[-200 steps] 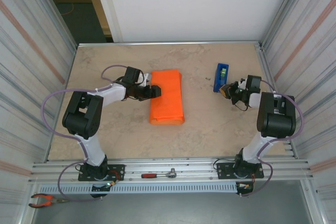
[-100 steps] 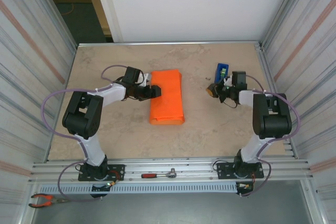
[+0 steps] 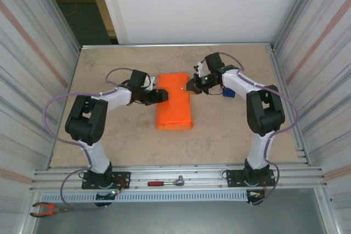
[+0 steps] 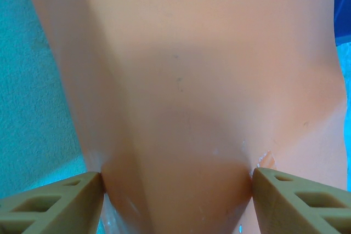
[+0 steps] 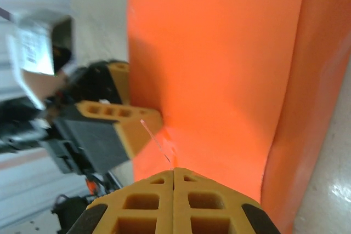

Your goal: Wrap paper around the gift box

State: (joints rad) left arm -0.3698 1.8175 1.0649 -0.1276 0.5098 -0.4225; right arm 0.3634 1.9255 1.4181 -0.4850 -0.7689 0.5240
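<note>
The orange paper (image 3: 174, 102) lies folded into a long bundle in the middle of the table; the gift box is hidden inside it. My left gripper (image 3: 159, 96) reaches in from the bundle's left side. In the left wrist view its fingers (image 4: 55, 204) press on both flanks of the paper (image 4: 181, 97), so the left gripper (image 4: 176, 190) is part open around it. My right gripper (image 3: 192, 85) hovers at the bundle's upper right edge. It is shut (image 5: 174, 171), with a thin clear strip of tape (image 5: 156, 141) sticking out of its tips over the paper (image 5: 219, 64).
A blue tape dispenser (image 3: 227, 91) stands right of the bundle, partly behind my right arm. A ratchet wrench (image 3: 167, 182) and red-handled pliers (image 3: 46, 209) lie on the rails at the near edge. Striped curtains close off both sides.
My right arm has swung left, from beside the tape dispenser over to the bundle's upper right edge, staying shut. The left gripper and the paper have not moved.
</note>
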